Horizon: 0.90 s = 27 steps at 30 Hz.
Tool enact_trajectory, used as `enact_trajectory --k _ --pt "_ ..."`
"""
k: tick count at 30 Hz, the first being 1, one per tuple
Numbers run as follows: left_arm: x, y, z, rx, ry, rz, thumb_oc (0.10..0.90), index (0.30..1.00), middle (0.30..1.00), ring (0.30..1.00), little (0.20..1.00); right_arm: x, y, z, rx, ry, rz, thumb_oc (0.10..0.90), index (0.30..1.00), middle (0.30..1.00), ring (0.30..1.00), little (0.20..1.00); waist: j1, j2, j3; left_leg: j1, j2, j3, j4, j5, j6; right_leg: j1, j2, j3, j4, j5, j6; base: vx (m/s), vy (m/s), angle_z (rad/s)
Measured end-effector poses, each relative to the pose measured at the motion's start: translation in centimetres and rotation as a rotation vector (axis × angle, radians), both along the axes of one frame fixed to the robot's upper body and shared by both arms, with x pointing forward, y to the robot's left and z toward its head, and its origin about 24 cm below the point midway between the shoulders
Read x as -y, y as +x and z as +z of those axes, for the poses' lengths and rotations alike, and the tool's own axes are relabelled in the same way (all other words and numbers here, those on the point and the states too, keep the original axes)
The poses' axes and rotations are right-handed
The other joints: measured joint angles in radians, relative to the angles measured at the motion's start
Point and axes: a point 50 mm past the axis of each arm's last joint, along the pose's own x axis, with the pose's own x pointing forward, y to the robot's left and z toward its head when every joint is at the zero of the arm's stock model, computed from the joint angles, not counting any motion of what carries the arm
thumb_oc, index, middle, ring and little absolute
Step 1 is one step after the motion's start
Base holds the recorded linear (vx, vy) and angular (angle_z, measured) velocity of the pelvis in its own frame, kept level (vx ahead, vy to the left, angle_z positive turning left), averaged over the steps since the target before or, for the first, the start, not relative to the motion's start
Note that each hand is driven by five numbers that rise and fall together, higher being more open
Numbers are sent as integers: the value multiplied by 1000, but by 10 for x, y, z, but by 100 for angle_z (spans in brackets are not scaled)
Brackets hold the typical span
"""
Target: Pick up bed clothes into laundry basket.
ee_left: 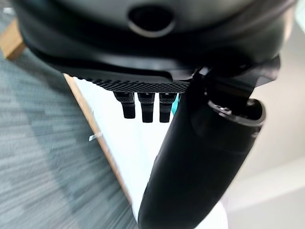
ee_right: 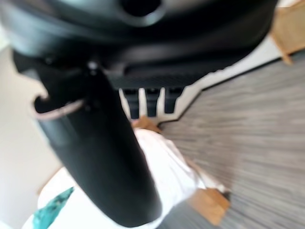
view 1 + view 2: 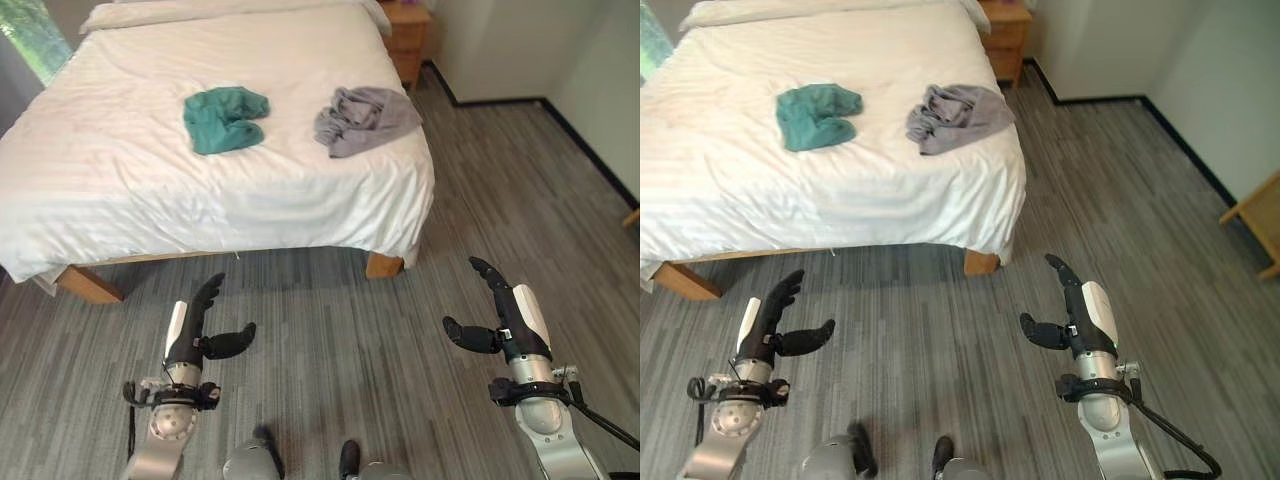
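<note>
- Two garments lie on one bed [image 3: 120, 190]: a teal garment [image 3: 224, 118] and a grey garment [image 3: 364, 119].
- Both garments sit well ahead of the two robot hands, up on the mattress, neither touched by anything.
- The teal garment is a soft, crumpled heap, folded over on itself with rounded lobes; it lies ahead of the left robot hand [image 3: 195, 335].
- The grey garment is a looser, wrinkled bundle with a flat flap spread toward the bed's edge; it lies ahead of the right robot hand [image 3: 505, 320] and a little to its left, near the bed's corner.
- The two garments are apart, with bare sheet between them.
- The bed wears a smooth white cover that drapes over its sides; two pale wooden legs show beneath the near edge.
- The left robot hand hangs low over the floor [image 3: 340, 330], short of the bed, fingers straight and thumb spread wide, holding nothing.
- The right robot hand is held the same way, fingers out, thumb apart, empty, also over the floor.
- The floor is grey with a streaked, plank-like grain.
- One wooden nightstand [image 3: 408, 38] stands past the bed's far right corner, well beyond the right robot hand.
</note>
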Motion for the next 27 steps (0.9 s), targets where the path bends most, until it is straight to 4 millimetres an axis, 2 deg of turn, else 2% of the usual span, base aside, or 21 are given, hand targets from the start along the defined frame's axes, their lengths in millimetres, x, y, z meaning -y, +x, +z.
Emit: enact_trajectory --k 1,3,5,6,7,9,10,11,12,14,16,17,18,19,20,22,23,24,25,26,27 --pt "4 1 -3 -8 -15 -3 800 900 900 900 900 1 0 -3 -25 -14 1 800 900 900 900 900 -9 35 0 -3 9 6 -118 33 3 15 34 0 0 -20 0 412 58 -12" --pt "5 3 -4 -10 -17 -4 800 900 900 900 900 -1 -1 -5 -41 -16 7 800 900 900 900 900 -10 40 -2 -34 8 -6 -133 46 0 28 50 14 0 -45 -10 500 75 -20" --pt "4 2 -5 -16 -19 0 800 900 900 900 900 -5 1 -5 -41 -16 25 800 900 900 900 900 11 42 -5 -87 2 -54 -131 52 6 48 58 63 1 -63 -15 444 86 -56" --pt "3 1 -6 -20 -17 2 800 900 900 900 900 -6 2 -5 -41 -15 31 800 900 900 900 900 14 44 -6 -100 2 -53 -130 64 11 56 60 79 1 -70 -13 449 95 -65" --pt "1 -4 -8 -33 -14 8 800 900 900 900 900 -10 4 -5 -47 -18 53 800 900 900 900 900 18 47 -9 -108 1 -55 -116 71 12 88 56 116 5 -106 10 626 144 -81" --pt "-1 -12 -14 -63 -13 18 800 900 900 900 900 -12 3 -7 -65 -28 75 800 900 900 900 900 37 48 -40 -109 -6 -57 -102 76 41 109 43 158 10 -138 15 633 139 -89" --pt "-3 -13 -15 -68 -11 25 800 900 900 900 900 -13 2 -8 -69 -31 81 800 900 900 900 900 37 46 -59 -92 -28 -65 -109 122 95 135 19 171 1 -164 29 593 132 -62" --pt "-6 -14 -15 -70 -9 37 800 900 900 900 900 -16 3 -10 -83 -29 91 800 900 900 900 900 38 15 -70 -69 -58 -58 -110 163 125 153 -18 185 1 -186 45 709 192 -75" --pt "-10 -10 -11 -56 -5 50 800 900 900 900 900 -24 4 -13 -98 -35 130 800 900 900 900 900 54 -35 -81 -47 -94 -37 -77 144 172 109 -66 175 128 -234 106 424 164 -58" --pt "-11 0 -3 -32 21 23 800 900 900 900 900 -27 2 -17 -115 -46 140 800 900 900 900 900 45 -53 -92 5 -126 -40 -100 126 200 56 -83 111 312 -207 169 427 204 0" --pt "-8 13 8 7 50 -12 800 900 900 900 900 -30 10 -7 -77 -100 144 800 900 900 900 900 6 -53 -91 81 -150 -92 -125 80 214 -150 -138 112 813 -103 292 266 157 61" --pt "-8 17 12 19 66 -26 800 900 900 900 900 -32 15 1 -34 -115 145 800 900 900 900 900 -2 -54 -92 100 -164 -92 -125 74 211 -215 -177 107 920 -112 295 254 84 26" --pt "-8 24 21 63 70 -16 800 900 900 900 900 -39 28 23 66 -185 170 800 900 900 900 900 3 -29 -79 136 -159 -109 -125 37 241 -310 -225 58 952 -167 262 249 24 14" --pt "-7 27 25 83 67 -7 800 900 900 900 900 -42 34 35 123 -212 179 800 900 900 900 900 1 -9 -67 150 -155 -110 -124 37 241 -341 -245 16 916 -179 258 231 -75 21" --pt "-6 32 30 117 50 9 800 900 900 900 900 -49 44 58 226 -285 200 800 900 900 900 900 0 34 -45 174 -135 -142 -124 30 250 -386 -242 -28 789 -205 216 253 -137 48" --pt "-5 36 34 142 28 21 800 900 900 900 900 -56 55 81 318 -391 231 800 900 900 900 900 2 56 -34 200 -125 -166 -123 31 249 -407 -217 -52 575 -177 175 244 -214 61" --pt "-4 36 31 148 2 40 800 900 900 900 900 -65 67 96 376 -456 254 800 900 900 900 900 1 74 -32 215 -101 -234 -123 25 255 -405 -151 -15 378 -131 133 212 -225 82" --pt "-4 38 28 136 -14 45 800 900 900 900 900 -67 73 104 401 -489 252 800 900 900 900 900 3 74 -32 220 -92 -261 -118 28 243 -384 -117 18 211 -59 144 177 -186 107" --pt "-3 38 26 124 -26 40 800 900 900 900 900 -68 78 110 419 -499 242 800 900 900 900 900 11 55 -36 231 -99 -256 -114 28 243 -353 -111 26 65 45 133 184 -170 110" --pt "-2 37 23 115 -35 39 800 900 900 900 900 -68 82 112 425 -509 230 800 900 900 900 900 23 37 -39 251 -105 -260 -112 17 219 -324 -109 70 -14 105 140 180 -140 111" --pt "-3 34 19 96 -41 41 800 900 900 900 900 -67 88 111 412 -528 223 800 900 900 900 900 29 19 -43 282 -111 -272 -109 -1 158 -288 -120 76 -6 168 127 198 -154 111"
